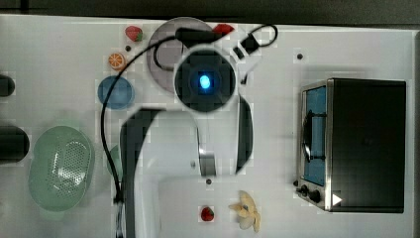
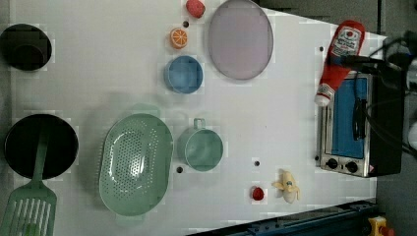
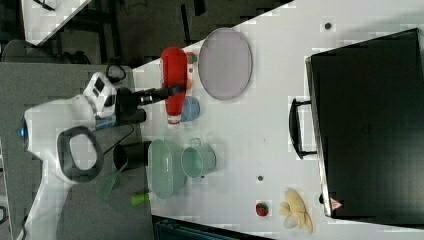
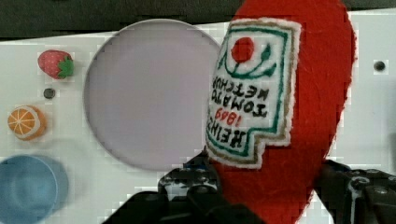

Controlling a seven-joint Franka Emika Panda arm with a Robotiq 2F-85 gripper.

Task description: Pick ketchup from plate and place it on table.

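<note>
Tool (image 4: 266, 186) clamped on ketchup (image 4: 280, 102), which is held aloft, clear of plate (image 4: 144, 93). Plate lies bare on surface (image 2: 275, 123).

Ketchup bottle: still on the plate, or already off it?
Off it. The ketchup is clamped in the gripper, lifted, while the plate lies bare in the left view.

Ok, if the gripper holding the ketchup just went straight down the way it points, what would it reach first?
Probably bare table. In the wrist view the gripper holds the ketchup beside the plate, not over it, though the bottle blocks the view directly beneath, so depth is uncertain.
</note>
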